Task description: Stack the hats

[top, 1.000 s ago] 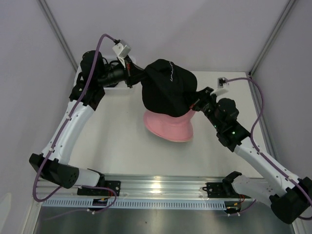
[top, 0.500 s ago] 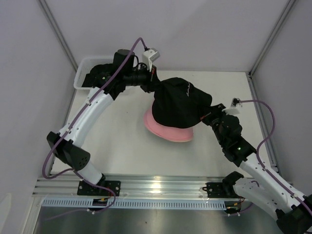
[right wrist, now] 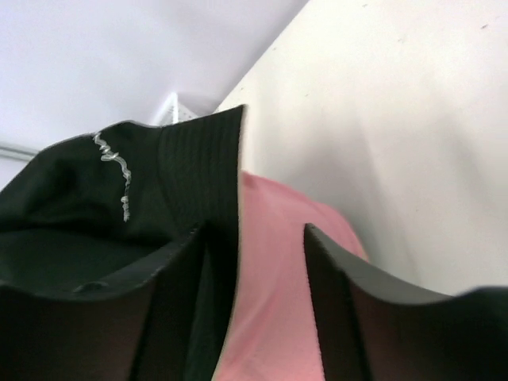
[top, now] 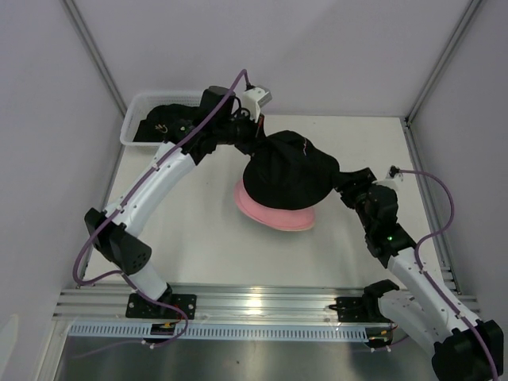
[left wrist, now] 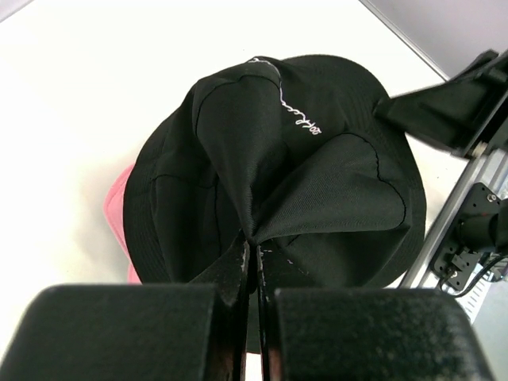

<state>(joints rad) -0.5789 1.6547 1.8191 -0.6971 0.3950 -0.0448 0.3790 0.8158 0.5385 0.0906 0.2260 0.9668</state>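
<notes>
Black hat sits over pink hat, pink rim showing on near side only. L gripper at far-left of pink hat, jaws pinched tight on black hat's crown fabric. R gripper at right of pink hat, jaws apart, black brim edge loose in gap. Crown bunched toward L, so release prob falls to L arm

Finding the upper hat lying on the lower hat mid-table. Seeing the left fingers pinching its 11 o'clock edge and the right fingers straddling its 3 o'clock brim. Spotting the basket, holding a third hat, sitting at the table's 10 o'clock corner.
</notes>
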